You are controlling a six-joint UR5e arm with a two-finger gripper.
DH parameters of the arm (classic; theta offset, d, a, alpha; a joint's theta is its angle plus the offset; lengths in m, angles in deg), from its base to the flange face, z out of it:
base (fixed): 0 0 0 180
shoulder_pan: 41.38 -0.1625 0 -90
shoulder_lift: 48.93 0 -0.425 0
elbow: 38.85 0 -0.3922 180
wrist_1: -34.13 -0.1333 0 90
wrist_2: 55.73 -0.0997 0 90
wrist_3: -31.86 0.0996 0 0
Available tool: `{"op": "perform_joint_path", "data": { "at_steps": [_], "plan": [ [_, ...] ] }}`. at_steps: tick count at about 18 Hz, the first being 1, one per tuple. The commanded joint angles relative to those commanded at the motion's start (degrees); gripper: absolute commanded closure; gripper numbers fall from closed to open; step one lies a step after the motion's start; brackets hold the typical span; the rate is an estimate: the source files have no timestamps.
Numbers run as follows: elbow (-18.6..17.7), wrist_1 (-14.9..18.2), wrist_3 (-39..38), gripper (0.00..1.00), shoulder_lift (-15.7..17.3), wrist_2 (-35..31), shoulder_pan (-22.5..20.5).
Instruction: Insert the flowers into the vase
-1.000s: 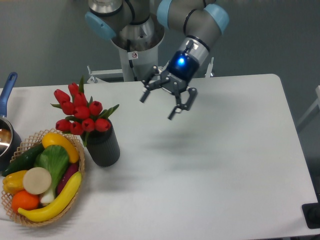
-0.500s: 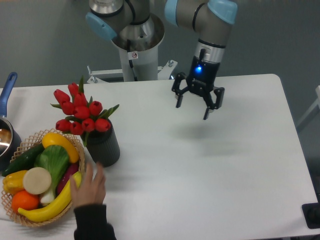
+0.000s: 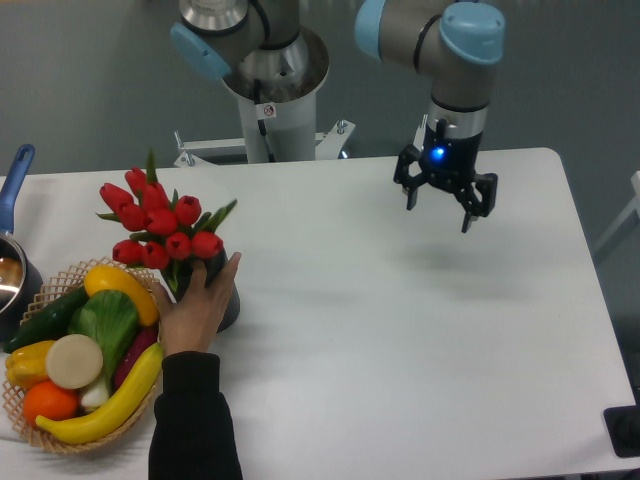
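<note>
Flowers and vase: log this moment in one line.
flowers: in vase | hand: gripping vase | pincer: open, empty, apart

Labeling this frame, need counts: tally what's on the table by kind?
Flower bunch: 1
Vase: 1, a person's hand wrapped around it
Basket of vegetables: 1
Pot with blue handle: 1, at the left edge
Total: 4
The claw hangs open above the table, holding nothing.

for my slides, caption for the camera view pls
Flowers in the vase, a person's hand gripping it; open gripper hovers apart.
</note>
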Motion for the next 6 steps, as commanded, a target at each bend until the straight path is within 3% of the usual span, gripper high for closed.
{"op": "perform_joint_path", "data": {
  "at_steps": [4,6],
  "plan": [
    [6.6,7.1,3.1,0.00,-2.9,-2.7,0.4],
    [6.9,7.0,3.1,0.00,-3.2,-2.7,0.4]
  ]
}}
